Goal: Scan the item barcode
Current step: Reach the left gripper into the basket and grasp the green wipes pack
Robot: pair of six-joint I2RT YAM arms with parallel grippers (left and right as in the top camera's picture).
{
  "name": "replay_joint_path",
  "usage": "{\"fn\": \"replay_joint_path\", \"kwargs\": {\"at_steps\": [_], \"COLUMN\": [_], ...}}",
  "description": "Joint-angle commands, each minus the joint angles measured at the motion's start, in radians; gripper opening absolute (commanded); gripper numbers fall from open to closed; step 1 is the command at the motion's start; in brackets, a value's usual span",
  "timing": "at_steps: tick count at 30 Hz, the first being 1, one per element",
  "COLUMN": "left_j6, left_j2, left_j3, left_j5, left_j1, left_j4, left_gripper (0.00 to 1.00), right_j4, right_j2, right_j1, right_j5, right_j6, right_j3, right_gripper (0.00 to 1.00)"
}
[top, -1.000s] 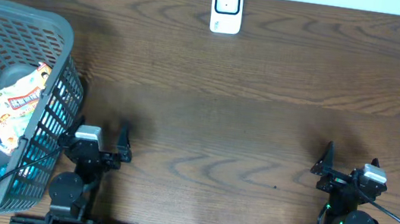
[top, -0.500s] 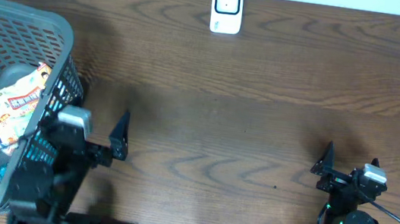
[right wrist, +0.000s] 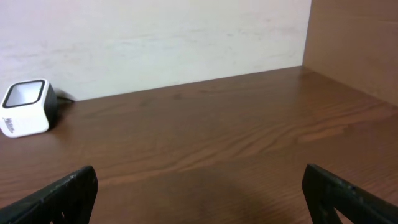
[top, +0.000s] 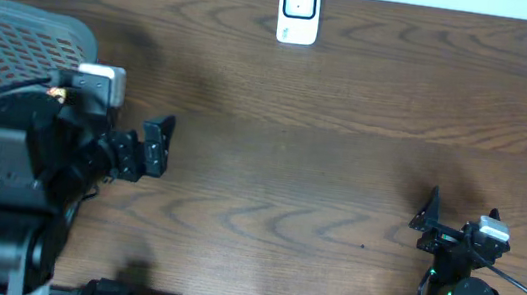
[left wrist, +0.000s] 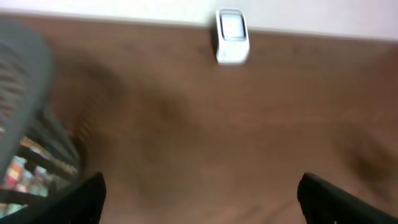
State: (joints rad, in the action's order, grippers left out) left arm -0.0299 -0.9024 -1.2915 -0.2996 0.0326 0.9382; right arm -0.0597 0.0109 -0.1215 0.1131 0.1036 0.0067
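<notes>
Colourful snack pkts sit in grey plastic mesh basket at left of dark wood table, print too blurred to read; L gripper beside basket & R gripper both spread wide, empty; white boxy scanner at far edge, label illegible.

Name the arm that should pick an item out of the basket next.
Left. The left pincer is open and hangs beside the basket, where the snack packets lie. The right pincer is open too, but sits on the opposite side, far from the basket.
</notes>
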Motion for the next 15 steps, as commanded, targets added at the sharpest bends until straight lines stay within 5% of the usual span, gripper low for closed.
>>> {"fn": "replay_joint_path", "kwargs": {"at_steps": [1, 8, 15], "left_j6": [-0.012, -0.025, -0.295], "left_j2": [-0.051, -0.068, -0.216], "left_j3": [-0.014, -0.118, -0.408], "left_j5": [-0.091, 0.0, 0.385], "left_j1": [-0.003, -0.004, -0.108], "left_j4": [0.009, -0.05, 0.095], "left_gripper": [0.97, 0.98, 0.98], "right_j4": [-0.004, -0.004, -0.004], "right_j2": [-0.004, -0.004, -0.004], "right_j1": [-0.008, -0.008, -0.008], "right_j5": [0.012, 0.012, 0.012], "right_j6": [0.015, 0.015, 0.015], "right_j3": [-0.001, -0.001, -0.001], "right_gripper": [0.99, 0.99, 0.99]}}
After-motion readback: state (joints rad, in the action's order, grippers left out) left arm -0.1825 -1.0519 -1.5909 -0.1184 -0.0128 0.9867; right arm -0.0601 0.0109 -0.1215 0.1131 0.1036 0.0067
